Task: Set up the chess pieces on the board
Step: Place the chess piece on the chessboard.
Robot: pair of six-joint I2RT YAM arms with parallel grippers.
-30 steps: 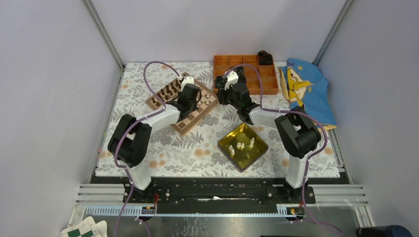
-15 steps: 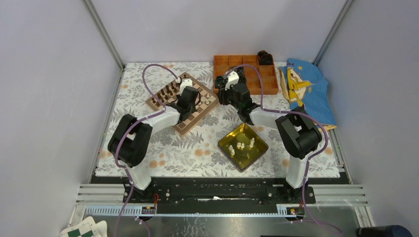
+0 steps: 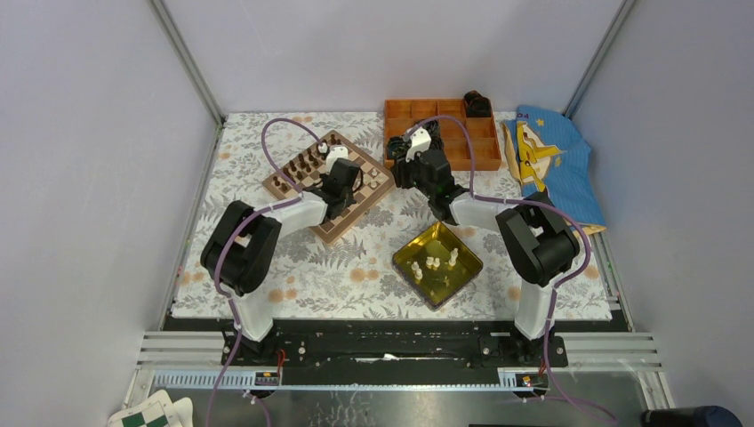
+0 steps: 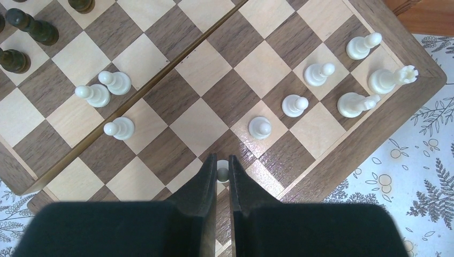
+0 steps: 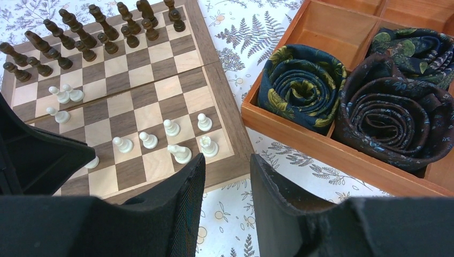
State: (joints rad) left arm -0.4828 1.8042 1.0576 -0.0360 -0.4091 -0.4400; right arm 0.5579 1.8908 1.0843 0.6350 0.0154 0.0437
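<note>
The board [image 3: 331,233] lies angled at the table's back left. Dark pieces [image 4: 32,29] fill its far rows. White chess pieces stand on it: a diagonal of pawns [image 4: 294,105], a knight [image 4: 353,104] and a crowned piece [image 4: 388,80] near the corner, and three pawns [image 4: 119,128] at the left. My left gripper [image 4: 222,163] is shut on a white pawn [image 4: 222,173] just above a square near the board's edge. My right gripper [image 5: 227,158] hangs open and empty over the tablecloth, between the board's corner [image 5: 235,155] and the orange box.
A yellow tray [image 3: 398,260] in front of the right arm holds several white pieces [image 3: 434,262]. The orange compartment box [image 3: 480,147] at the back contains rolled ties [image 5: 302,85]. A blue printed bag [image 3: 551,160] lies at the far right.
The left arm has shifted slightly over the board with the pawn still gripped. The right arm has stayed put.
</note>
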